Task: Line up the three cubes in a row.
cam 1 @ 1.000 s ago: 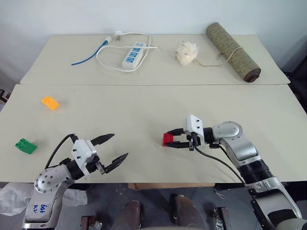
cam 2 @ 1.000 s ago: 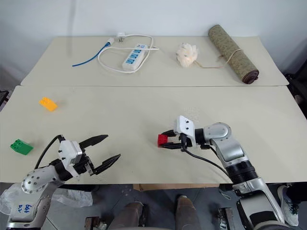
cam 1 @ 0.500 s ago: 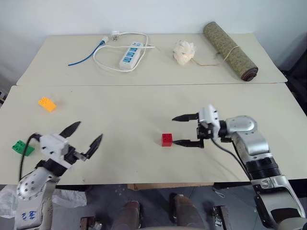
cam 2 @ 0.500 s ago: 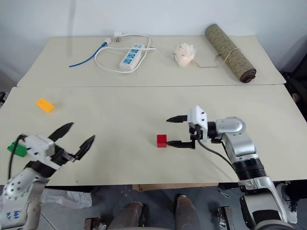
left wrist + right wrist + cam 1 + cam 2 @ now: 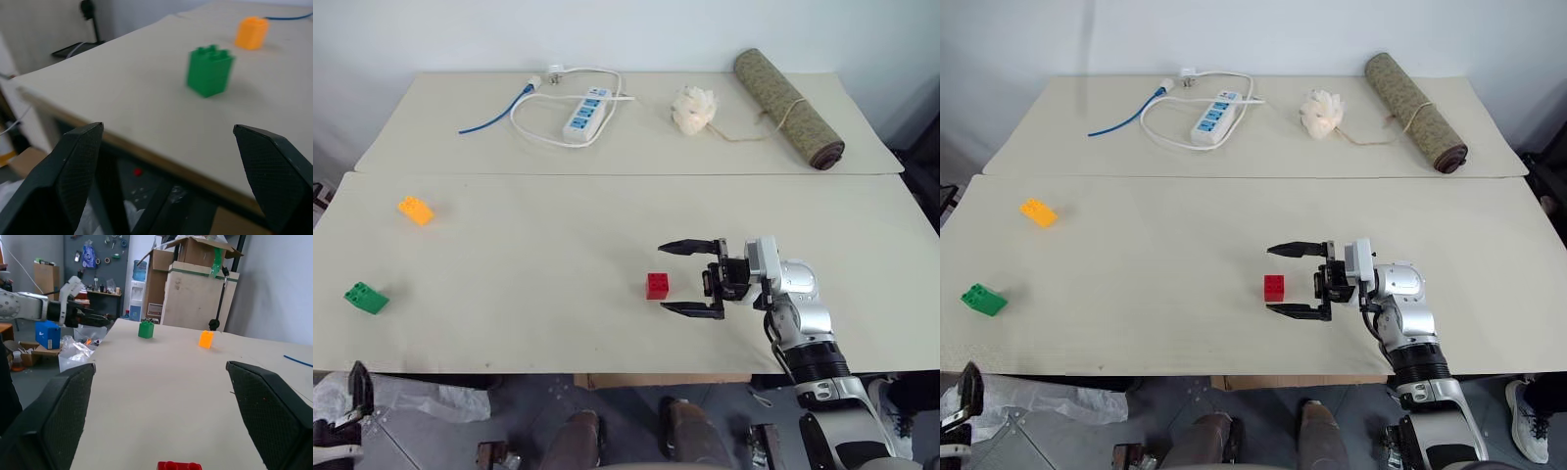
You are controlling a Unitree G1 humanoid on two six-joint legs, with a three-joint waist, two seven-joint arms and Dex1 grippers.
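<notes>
Below and just ahead of the right gripper's [image 5: 683, 277] jaws (spread wide) sits the red cube [image 5: 657, 285], untouched.

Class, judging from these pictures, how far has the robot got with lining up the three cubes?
Done: the red cube sits on the table, just ahead of the open right gripper, not gripped. In hand: nothing; the left gripper is open too, facing the green cube. Left: green and orange-yellow cube lie far left, not in a row.
</notes>
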